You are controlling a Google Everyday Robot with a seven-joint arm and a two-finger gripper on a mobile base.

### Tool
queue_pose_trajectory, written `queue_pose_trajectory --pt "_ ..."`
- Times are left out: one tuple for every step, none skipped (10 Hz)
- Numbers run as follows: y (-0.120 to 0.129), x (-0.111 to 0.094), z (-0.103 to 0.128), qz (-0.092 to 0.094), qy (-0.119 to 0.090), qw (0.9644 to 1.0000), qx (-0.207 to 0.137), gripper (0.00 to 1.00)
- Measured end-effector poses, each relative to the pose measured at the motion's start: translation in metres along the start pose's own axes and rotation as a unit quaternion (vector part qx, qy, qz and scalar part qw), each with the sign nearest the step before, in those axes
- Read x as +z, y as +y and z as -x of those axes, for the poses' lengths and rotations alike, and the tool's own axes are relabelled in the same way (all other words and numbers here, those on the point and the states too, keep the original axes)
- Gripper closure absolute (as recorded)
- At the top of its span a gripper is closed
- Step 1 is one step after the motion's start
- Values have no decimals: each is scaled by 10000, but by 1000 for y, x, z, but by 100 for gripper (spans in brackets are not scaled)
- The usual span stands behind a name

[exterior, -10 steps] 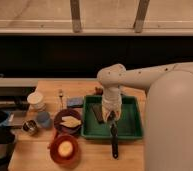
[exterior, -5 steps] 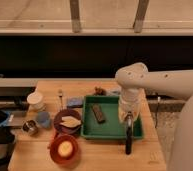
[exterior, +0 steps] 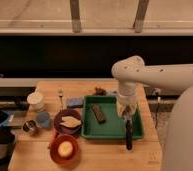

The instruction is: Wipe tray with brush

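The green tray [exterior: 111, 128] lies on the wooden table, right of centre. A dark brown block [exterior: 98, 113] lies inside it on the left. My gripper [exterior: 125, 114] hangs over the tray's right side, shut on the brush [exterior: 128, 134]. The brush's black handle points down toward me and crosses the tray's front right rim. The brush head is hidden under the gripper. A small blue sponge [exterior: 75, 102] lies just off the tray's far left corner.
A red bowl with a yellow object [exterior: 65, 148] sits at the front left, with a dark plate of chips [exterior: 69, 121] behind it. A white container [exterior: 36, 100], a blue cup [exterior: 43, 119] and a small metal cup [exterior: 30, 127] stand at the left. The table's right edge [exterior: 152, 120] runs close beside the tray.
My arm has swung right, carrying the brush from the tray's middle to its right side. It has kept moving in the last half second.
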State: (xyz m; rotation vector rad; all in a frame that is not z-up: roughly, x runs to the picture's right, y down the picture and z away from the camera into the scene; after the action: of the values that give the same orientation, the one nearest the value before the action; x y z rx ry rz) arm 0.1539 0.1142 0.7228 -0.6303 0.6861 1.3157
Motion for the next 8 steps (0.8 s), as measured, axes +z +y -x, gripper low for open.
queue_pose_trajectory --pt "21 2 9 0 55 9998 -169 100" --pt "39 8 16 11 140 9994 -328 100" --pt "53 20 20 46 258 9987 -445 100" --pt "62 35 22 111 407 9975 -558 100" --pt "68 50 20 185 545 9962 -654 100" --pt "74 60 16 255 678 9946 -739 100" --pt "77 67 12 290 760 9937 -769 100" --pt "73 70 8 304 825 9933 -749 100"
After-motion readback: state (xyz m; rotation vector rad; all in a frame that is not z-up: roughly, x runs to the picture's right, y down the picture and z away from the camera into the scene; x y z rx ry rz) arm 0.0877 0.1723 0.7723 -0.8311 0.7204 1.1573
